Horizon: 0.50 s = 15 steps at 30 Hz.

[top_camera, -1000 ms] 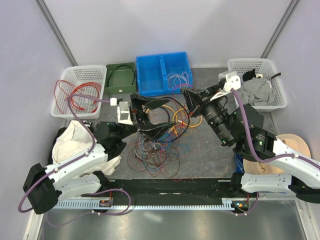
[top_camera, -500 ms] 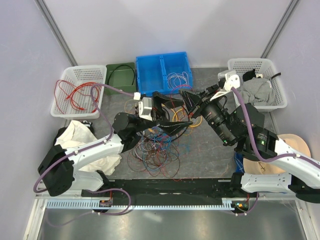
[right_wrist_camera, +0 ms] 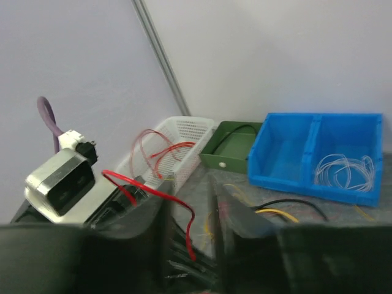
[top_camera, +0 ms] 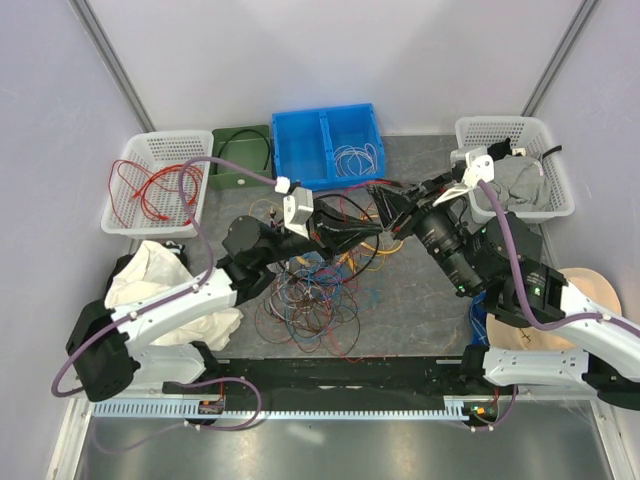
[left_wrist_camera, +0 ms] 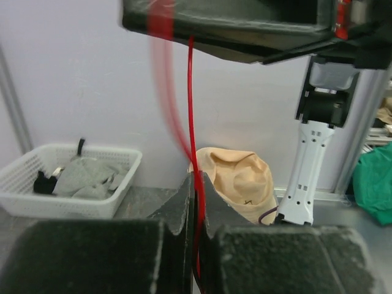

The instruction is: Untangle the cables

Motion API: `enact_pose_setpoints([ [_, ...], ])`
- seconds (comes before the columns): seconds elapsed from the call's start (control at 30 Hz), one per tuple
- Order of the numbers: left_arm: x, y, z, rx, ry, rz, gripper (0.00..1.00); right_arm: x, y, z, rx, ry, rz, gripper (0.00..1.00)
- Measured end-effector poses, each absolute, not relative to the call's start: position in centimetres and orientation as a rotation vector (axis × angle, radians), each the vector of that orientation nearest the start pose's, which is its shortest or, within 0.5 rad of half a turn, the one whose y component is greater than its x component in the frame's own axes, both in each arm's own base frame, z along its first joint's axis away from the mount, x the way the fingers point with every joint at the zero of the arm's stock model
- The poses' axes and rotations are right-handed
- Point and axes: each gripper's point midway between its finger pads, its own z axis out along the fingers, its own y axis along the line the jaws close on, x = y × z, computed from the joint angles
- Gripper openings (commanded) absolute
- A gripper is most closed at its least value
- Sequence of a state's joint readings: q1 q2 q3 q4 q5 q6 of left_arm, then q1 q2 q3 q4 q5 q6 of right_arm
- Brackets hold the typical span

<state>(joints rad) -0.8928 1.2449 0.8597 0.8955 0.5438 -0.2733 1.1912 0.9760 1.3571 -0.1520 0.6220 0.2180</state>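
**Q:** Cables [top_camera: 310, 300]: where do they lie?
**A:** Heaped on the table [top_camera: 420, 300], below my left gripper [left_wrist_camera: 195, 184] and back toward its wrist. One red wire [left_wrist_camera: 190, 110] is lifted clear of the heap.

**Q:** State of that gripper?
**A:** Pressed fully together, with the red wire pinched between the pads. From there it runs straight up to my right gripper [top_camera: 383, 203], just above.

**Q:** And the right?
**A:** Its wrist view shows a narrow gap, with the red wire's end inside. Whether it grips, I cannot tell.
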Motion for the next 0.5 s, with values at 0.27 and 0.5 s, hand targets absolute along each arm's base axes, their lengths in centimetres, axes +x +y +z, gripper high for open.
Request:
enact_pose_setpoints([
  [0.27, 23.4, -34.0, 45.0, 0.585, 1.252, -1.038, 0.02, 20.2, 23.4, 47.8, -0.132, 1.443, 0.710, 0.98],
  [0.5, 32.0, -23.3, 46.8, 0.219, 1.466, -0.653, 0.02, 19.9, 21.9, 43.0, -0.148, 1.507, 0.653, 0.98],
])
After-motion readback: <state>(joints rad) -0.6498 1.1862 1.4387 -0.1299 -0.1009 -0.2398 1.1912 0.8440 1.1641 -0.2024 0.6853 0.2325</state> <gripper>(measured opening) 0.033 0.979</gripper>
